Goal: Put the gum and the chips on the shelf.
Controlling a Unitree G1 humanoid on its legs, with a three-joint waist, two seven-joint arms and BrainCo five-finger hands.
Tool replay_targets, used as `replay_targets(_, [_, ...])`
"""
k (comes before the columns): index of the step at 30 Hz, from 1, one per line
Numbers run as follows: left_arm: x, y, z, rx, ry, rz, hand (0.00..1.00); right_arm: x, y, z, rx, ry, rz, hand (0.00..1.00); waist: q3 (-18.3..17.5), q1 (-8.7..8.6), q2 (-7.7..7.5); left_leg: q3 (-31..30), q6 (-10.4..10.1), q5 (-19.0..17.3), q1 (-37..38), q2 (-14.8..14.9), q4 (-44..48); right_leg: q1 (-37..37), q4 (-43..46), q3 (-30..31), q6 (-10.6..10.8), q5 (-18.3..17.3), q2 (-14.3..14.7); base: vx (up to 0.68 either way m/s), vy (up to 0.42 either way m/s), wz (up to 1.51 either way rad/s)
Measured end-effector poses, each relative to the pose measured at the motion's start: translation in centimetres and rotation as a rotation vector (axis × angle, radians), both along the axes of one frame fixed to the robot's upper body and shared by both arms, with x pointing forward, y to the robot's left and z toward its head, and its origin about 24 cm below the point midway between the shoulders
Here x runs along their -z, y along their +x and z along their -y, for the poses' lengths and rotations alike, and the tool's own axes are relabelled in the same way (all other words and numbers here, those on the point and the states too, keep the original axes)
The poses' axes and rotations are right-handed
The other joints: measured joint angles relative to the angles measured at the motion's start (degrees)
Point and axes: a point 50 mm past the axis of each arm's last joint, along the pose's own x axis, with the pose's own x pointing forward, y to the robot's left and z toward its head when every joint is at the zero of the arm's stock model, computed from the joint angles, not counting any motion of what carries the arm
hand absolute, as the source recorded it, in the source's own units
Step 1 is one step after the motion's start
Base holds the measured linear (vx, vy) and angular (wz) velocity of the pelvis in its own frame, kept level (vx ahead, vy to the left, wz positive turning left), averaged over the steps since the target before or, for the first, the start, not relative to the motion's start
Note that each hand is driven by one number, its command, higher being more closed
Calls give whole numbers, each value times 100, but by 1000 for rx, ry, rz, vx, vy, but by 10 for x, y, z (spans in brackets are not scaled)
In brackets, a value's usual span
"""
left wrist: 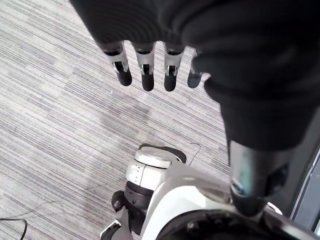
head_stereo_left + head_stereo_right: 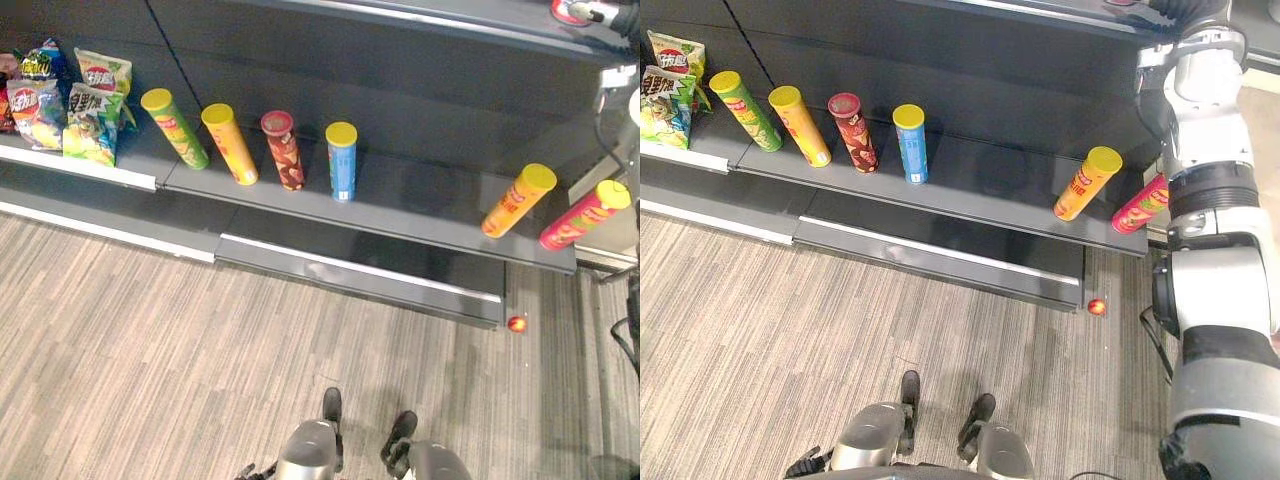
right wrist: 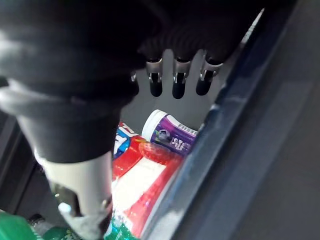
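My right hand (image 3: 179,80) is raised over the upper shelf (image 3: 227,125) at the far right, fingers straight and holding nothing. Just past its fingertips a purple-and-white gum tub (image 3: 170,136) lies on its side against a red-and-white gum tub (image 3: 137,175). In the left eye view the red-and-white tub (image 2: 570,10) shows at the top right, beside the hand (image 2: 622,18). Chip cans stand on the lower shelf (image 2: 420,215): green (image 2: 175,127), yellow (image 2: 230,143), dark red (image 2: 283,150), blue (image 2: 342,161), orange (image 2: 518,200) and pink (image 2: 585,215). My left hand (image 1: 146,70) hangs open over the floor.
Several chip bags (image 2: 70,100) are stacked at the shelf's left end. A small red ball (image 2: 516,323) lies on the wood-pattern floor below the shelf's right corner. Green bottles (image 3: 15,227) sit beside the gum tubs on the upper shelf.
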Motion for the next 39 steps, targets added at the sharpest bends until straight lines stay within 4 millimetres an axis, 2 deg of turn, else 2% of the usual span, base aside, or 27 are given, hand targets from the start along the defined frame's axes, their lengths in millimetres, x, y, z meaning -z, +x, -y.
replay_targets(10, [1,-4,0,5,21,-17,0,1,-6,4,93,55,132,0,-115,-8,-16,7,-35,45,144,4,-146,171,-244,-18,34,48,79,28,-6,0])
replay_targets(16, [2,-10,-1,0,29,-26,0,-16,-19,-7,72,123,323,0,-333,-13,-36,24,-47,50,318,22,-243,390,-455,-29,44,75,150,48,-12,0])
replay_targets(23, [4,-18,-2,-9,34,-52,0,-26,-26,-23,-1,109,418,0,-550,-16,-103,45,-87,81,422,34,-413,475,-626,-10,46,141,215,6,0,-1])
replay_targets(26, [4,-22,-4,-17,39,-62,0,-28,-28,-44,-117,98,450,0,-637,-28,-153,103,-87,83,487,42,-432,544,-711,32,43,175,244,18,5,-8])
replay_targets(31, [5,-32,-7,-7,60,-89,0,-17,-39,-97,-376,58,494,0,-837,-110,-248,143,-91,81,504,72,-440,560,-749,55,43,175,279,5,0,-3])
replay_targets(33, [6,-35,-9,-4,67,-101,0,-4,-46,-120,-498,47,490,0,-919,-154,-295,169,-92,79,509,90,-441,558,-756,83,42,175,298,6,1,-6])
replay_targets(39, [6,-42,-12,17,86,-116,0,46,-65,-158,-753,60,389,0,-1124,-174,-332,335,-104,69,551,135,-443,547,-805,256,-9,224,357,-5,5,-15])
